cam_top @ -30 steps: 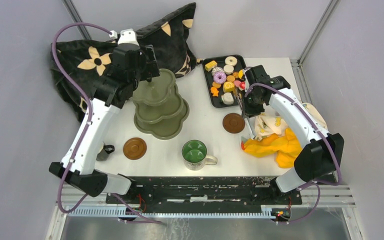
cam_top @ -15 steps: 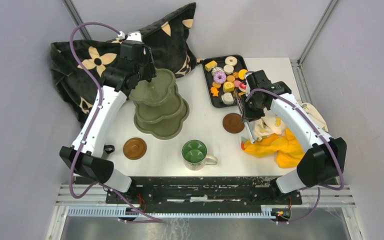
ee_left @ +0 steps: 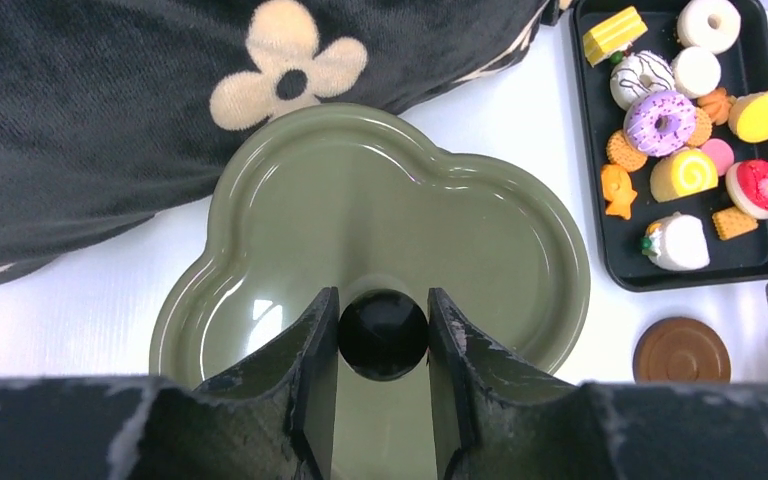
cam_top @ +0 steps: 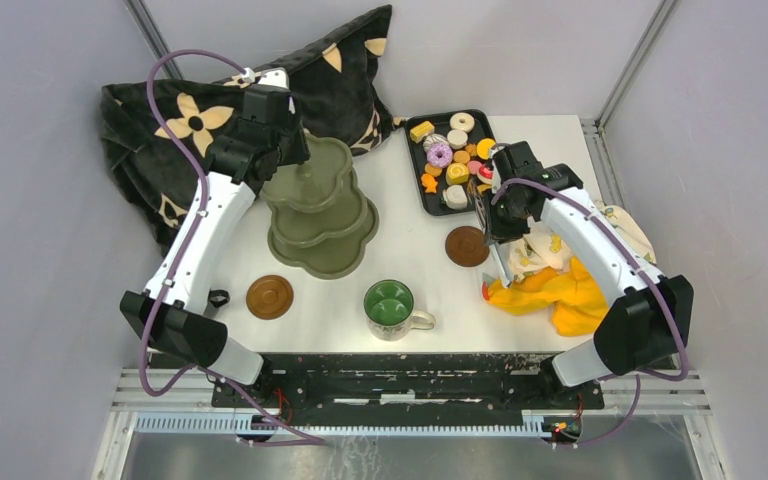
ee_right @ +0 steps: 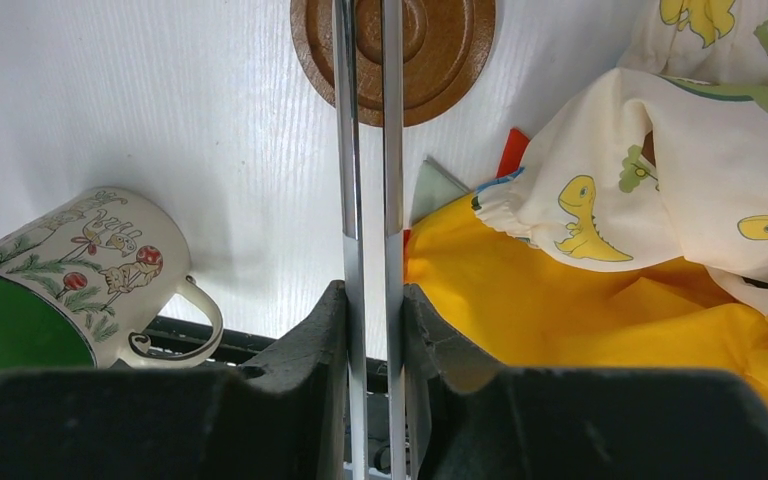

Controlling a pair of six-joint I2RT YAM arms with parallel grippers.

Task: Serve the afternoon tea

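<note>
White tabletop between grey booth walls: the stand is being taken by its knob, and nothing is served yet.
The left gripper (ee_left: 383, 298) is narrowed onto the round black knob (ee_left: 383, 335) atop the olive-green three-tier scalloped stand (ee_left: 460, 230). Both fingers (ee_left: 312, 345) appear to touch the knob's sides. The stand sits at the back left, its tiers bare, just beside the black flower-patterned cushion (cam_top: 160, 130). The small colourful toy pastries (ee_left: 660, 122) lie on the black rectangular tray (ee_left: 590, 170) to its right. The right gripper (ee_right: 365, 300) is clamped on the metal tongs (ee_right: 345, 150) above the farther round brown saucer (cam_top: 467, 246), near the yellow cloth (cam_top: 550, 290). The green-lined mug (cam_top: 390, 302) and the nearer brown saucer (cam_top: 269, 296) wait in front. For a clean carry, I would keep the knob centred, lift straight, hold the tiers level and draw away from the cushion.
</note>
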